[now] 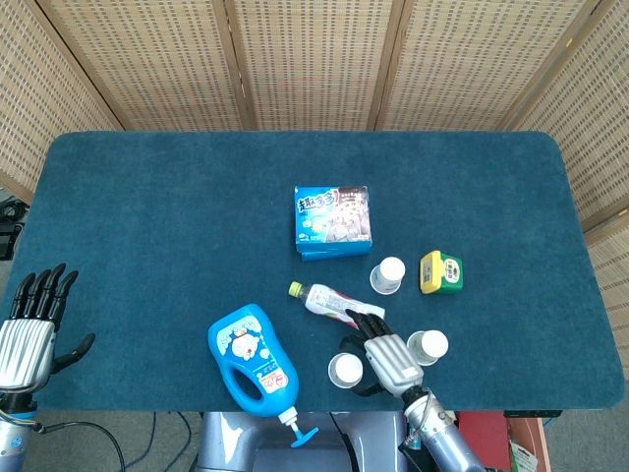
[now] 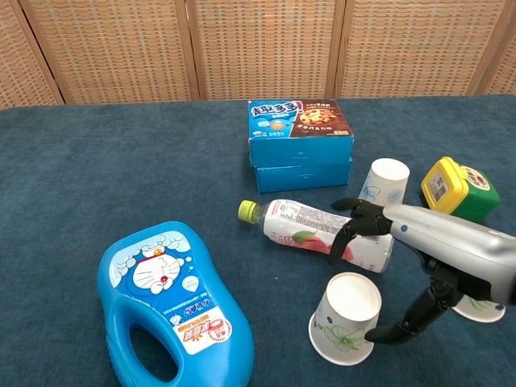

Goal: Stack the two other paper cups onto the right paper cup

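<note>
Three white paper cups stand on the blue table. The near cup [image 1: 345, 370] [image 2: 346, 318] is at the front edge, the right cup [image 1: 429, 345] [image 2: 476, 305] is mostly hidden behind my right arm in the chest view, and the far cup [image 1: 389, 274] [image 2: 384, 185] stands by the yellow tub. My right hand [image 1: 385, 355] [image 2: 407, 266] hovers open between the near and right cups, its thumb curving toward the near cup's right side and its fingers over the lying bottle. My left hand [image 1: 31, 324] is open at the table's front left corner, far from the cups.
A plastic drink bottle [image 1: 329, 302] [image 2: 322, 231] lies on its side just behind the near cup. A blue detergent jug [image 1: 253, 360] [image 2: 173, 301] lies at the front left. Stacked blue snack boxes [image 1: 333, 222] [image 2: 300, 142] sit mid-table, and a yellow-green tub [image 1: 441, 271] [image 2: 459, 187] is at right.
</note>
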